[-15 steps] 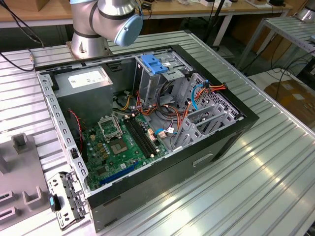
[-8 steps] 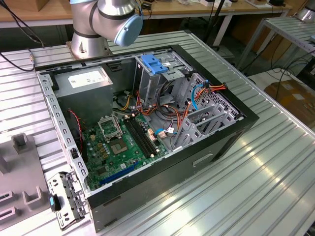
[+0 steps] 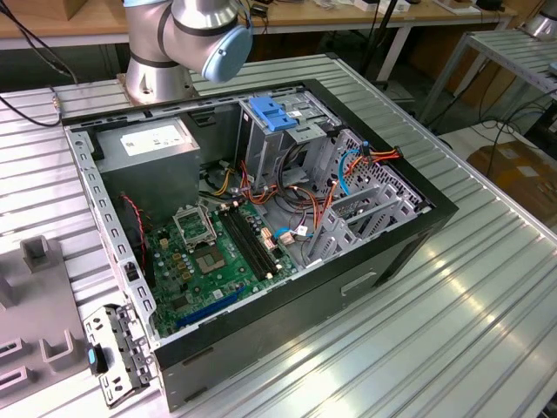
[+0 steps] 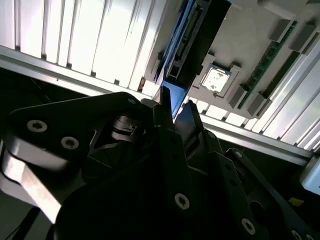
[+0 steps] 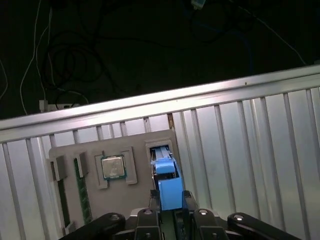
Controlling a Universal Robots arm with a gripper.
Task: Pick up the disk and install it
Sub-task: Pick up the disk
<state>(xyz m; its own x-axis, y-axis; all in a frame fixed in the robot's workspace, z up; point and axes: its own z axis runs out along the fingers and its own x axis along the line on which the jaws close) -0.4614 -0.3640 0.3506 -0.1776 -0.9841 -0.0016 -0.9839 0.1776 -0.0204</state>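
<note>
The disk stands on edge in a slot of a grey holder tray, its blue side rail facing the camera. My gripper sits right over it, one finger on each side of the blue rail, shut on the disk. In the second wrist view the disk appears edge-on, dark with a blue rail, running away from my gripper. The open computer case lies on the table in the exterior view, with its drive cage and blue latch at the far side.
The tray also holds a processor chip and a green memory stick. In the case are a grey power-supply box, the green motherboard and orange and blue cables. The arm's base stands behind the case on the ribbed metal table.
</note>
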